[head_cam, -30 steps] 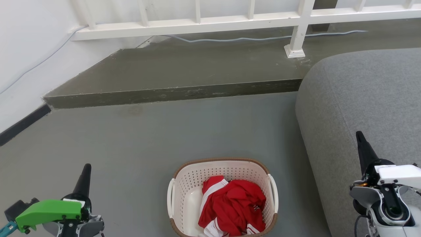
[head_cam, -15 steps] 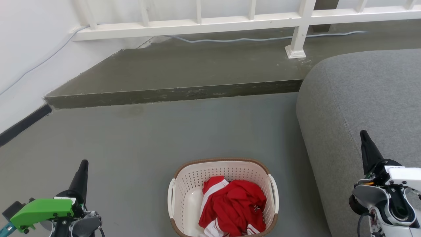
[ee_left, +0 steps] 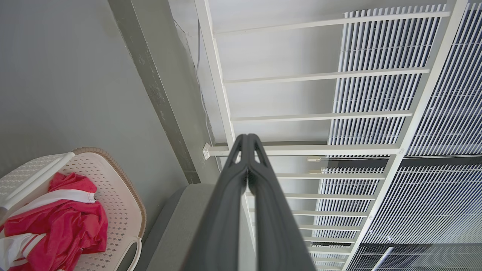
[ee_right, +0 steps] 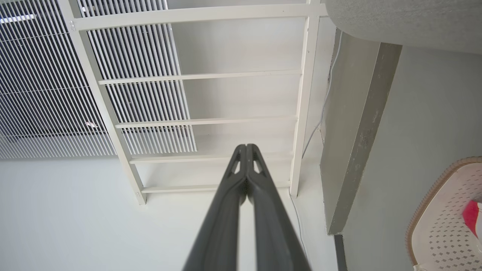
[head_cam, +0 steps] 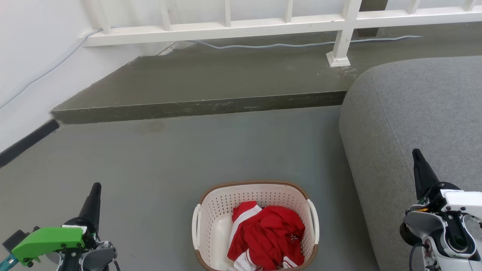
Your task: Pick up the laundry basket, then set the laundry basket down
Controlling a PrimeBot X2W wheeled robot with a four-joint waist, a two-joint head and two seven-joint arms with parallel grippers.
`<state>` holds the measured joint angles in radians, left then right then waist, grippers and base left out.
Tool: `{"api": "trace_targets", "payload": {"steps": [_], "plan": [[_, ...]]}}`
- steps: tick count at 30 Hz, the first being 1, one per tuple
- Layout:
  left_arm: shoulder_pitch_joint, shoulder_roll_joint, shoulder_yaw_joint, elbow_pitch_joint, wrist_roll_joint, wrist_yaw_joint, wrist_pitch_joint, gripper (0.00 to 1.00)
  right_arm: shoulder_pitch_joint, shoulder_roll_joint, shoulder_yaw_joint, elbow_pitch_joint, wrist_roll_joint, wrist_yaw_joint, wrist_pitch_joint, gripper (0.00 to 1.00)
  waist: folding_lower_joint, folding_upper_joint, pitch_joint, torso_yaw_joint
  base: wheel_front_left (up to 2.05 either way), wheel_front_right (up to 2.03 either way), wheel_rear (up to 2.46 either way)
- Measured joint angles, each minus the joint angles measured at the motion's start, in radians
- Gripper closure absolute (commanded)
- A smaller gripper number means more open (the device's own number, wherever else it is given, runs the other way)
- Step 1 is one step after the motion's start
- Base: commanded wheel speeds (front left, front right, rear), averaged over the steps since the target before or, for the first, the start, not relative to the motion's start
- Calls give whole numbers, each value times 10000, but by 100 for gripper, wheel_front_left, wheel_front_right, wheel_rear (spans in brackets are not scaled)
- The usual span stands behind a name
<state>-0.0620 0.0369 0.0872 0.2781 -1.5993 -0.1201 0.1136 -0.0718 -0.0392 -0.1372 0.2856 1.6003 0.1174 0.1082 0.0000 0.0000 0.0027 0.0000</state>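
Both arms have drifted slightly outward over the last second, the left gripper (head_cam: 96, 186) toward the upper left and the right gripper (head_cam: 415, 152) toward the right edge; nothing else has moved.

From the head, the laundry basket (head_cam: 244, 195) stands on the grey floor (head_cam: 188, 158) at bottom centre. It holds a red garment (head_cam: 267, 233), and its near rim is cut off by the frame. Bare floor lies between it and the left gripper, floor and the sofa's side between it and the right one, and it is well apart from both. A grey sofa (head_cam: 414, 105) crowds its right side. A raised step (head_cam: 203, 107) and a white railing (head_cam: 226, 28) close off the far end.

The left wrist view shows that gripper's fingers pressed together, with the basket at lower left, partly cropped.

The right wrist view shows its fingers likewise pressed together, with a sliver of the basket at the right edge.
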Motion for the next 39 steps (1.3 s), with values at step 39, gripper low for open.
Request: {"api": "trace_targets", "payload": {"steps": [39], "plan": [[0,-2,-2,-8,-10,0,0,100,0,0,2,-35,2,0,0,100,0,0,1,0,0,0,0]]}}
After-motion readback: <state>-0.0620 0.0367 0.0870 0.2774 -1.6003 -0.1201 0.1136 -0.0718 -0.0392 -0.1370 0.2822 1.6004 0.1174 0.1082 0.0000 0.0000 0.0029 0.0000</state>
